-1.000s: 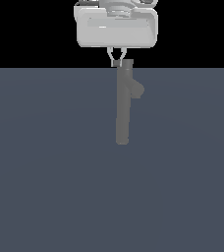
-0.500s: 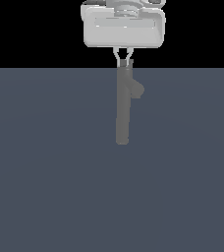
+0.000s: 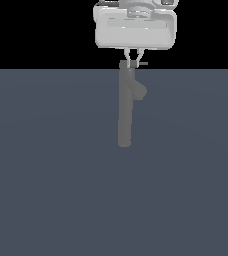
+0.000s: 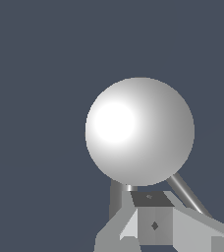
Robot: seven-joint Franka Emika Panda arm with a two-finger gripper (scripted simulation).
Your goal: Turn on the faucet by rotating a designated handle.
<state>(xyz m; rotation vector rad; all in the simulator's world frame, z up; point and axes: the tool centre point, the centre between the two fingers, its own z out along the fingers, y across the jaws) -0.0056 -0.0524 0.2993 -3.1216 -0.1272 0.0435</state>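
Claw shifted right; nearly closed over handle

Arm above gripper cut off by frame edge; handle too small (jaw contact unclear).

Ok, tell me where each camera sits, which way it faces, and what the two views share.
Exterior view: off the arm, facing the upright faucet; the end effector hangs at its top by the handle.
Wrist view: on the wrist, aimed past its own fingers at a shiny white sphere and a thin rod, probably the handle.
Shared: the end effector; probably the handle.
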